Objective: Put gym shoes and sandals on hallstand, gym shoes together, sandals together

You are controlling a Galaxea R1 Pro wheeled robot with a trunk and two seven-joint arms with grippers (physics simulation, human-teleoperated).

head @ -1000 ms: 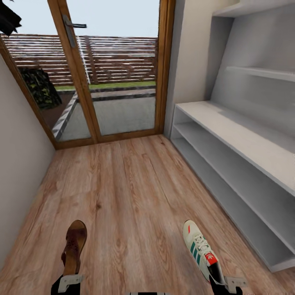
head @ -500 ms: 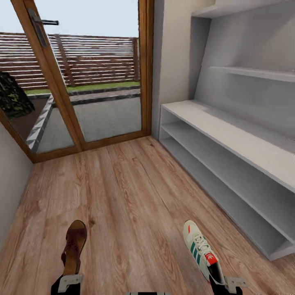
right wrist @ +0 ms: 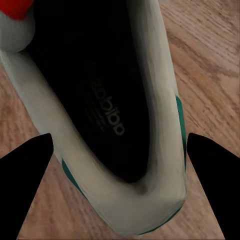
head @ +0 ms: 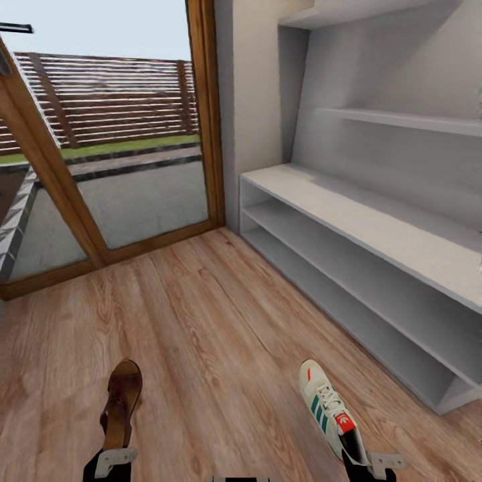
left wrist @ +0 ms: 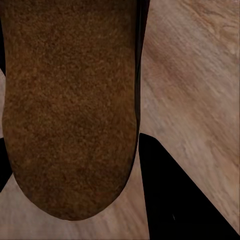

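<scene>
My left gripper (head: 110, 462) is shut on the heel end of a dark-brown sandal (head: 122, 398), held above the corridor floor (head: 221, 314). The left wrist view looks closely at the sandal (left wrist: 70, 100), with a dark finger (left wrist: 175, 200) beside it. At the lower right, my right gripper (head: 368, 462) is shut on the heel of a white gym shoe (head: 328, 405) with teal stripes and a red tongue. The gym shoe's dark inside (right wrist: 100, 95) lies between two dark fingers (right wrist: 25, 175). The pale-grey hallstand (head: 375, 234) stands along the right wall, and its shelves are bare.
A glass door with a wooden frame (head: 204, 120) stands ahead on the left, with a fenced yard behind it. Stepped floating shelves (head: 402, 120) hang above the hallstand. Wood floor stretches between me and the rack.
The camera has swung to the right: the door has slid left in the picture and the hallstand has come nearer the middle. Both held shoes keep their places in the picture.
</scene>
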